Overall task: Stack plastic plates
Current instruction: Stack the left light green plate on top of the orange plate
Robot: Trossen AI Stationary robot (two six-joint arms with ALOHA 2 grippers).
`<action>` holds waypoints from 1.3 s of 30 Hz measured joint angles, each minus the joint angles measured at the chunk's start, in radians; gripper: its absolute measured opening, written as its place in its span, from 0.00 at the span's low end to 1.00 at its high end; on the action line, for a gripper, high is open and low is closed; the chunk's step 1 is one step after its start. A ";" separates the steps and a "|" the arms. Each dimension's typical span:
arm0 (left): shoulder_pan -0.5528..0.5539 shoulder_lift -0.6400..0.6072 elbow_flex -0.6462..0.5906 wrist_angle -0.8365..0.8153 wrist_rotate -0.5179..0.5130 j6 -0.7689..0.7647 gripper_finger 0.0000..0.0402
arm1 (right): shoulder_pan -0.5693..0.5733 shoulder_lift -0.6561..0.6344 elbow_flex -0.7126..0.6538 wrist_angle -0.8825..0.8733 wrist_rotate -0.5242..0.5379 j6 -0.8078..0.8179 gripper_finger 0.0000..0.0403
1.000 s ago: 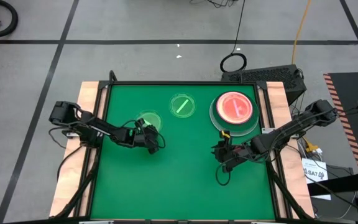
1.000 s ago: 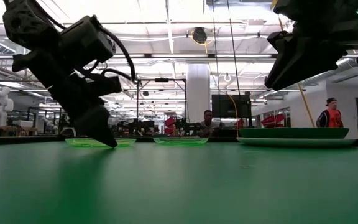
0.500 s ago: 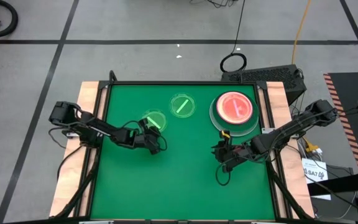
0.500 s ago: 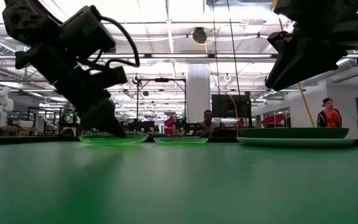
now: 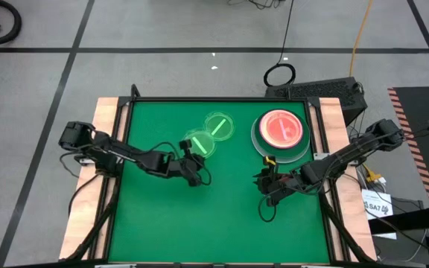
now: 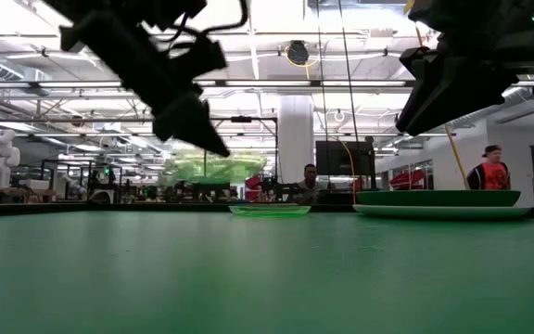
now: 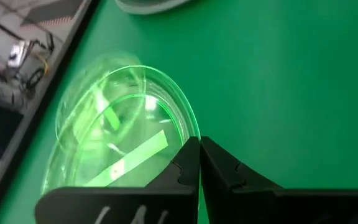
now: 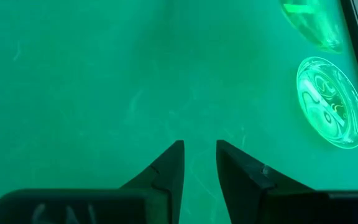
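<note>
The left pincer (image 5: pixel 193 168) is pinching the near rim of a small green striped plate (image 5: pixel 201 143), its fingers (image 7: pixel 191 163) pressed together on the edge so the thin disc can be carried. In the low view that plate (image 6: pixel 213 168) hangs clear above the table (image 5: pixel 222 216), tilted a little. Just beyond it, at about one o'clock from the pincer, the second small green plate (image 5: pixel 218 125) lies flat on the table; the two discs overlap slightly in the high view. The lift looks meant to carry the held plate over its neighbour or on toward the stack. At three o'clock from the plates, near the table's right edge, the translucent pink striped plate (image 5: pixel 279 127) sits on top of the larger plates (image 5: pixel 258 143), the dark green rim showing in the low view (image 6: pixel 438 198). The left arm reaches in low from the table's left edge, stretched toward the middle. The right pincer (image 5: pixel 268 184) waits at six o'clock from the stack, its fingers slightly spread and holding nothing.
</note>
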 joint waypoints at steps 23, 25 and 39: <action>-0.024 -0.001 0.317 -0.093 0.273 0.327 0.01 | 0.073 -0.100 0.000 -0.050 0.022 0.060 0.21; -0.017 -0.001 0.317 -0.099 0.318 0.333 0.01 | 0.087 -0.116 0.008 -0.053 0.052 0.096 0.21; 0.004 -0.001 0.317 -0.118 0.535 0.367 0.01 | 0.080 -0.078 0.240 -0.143 0.024 0.004 0.22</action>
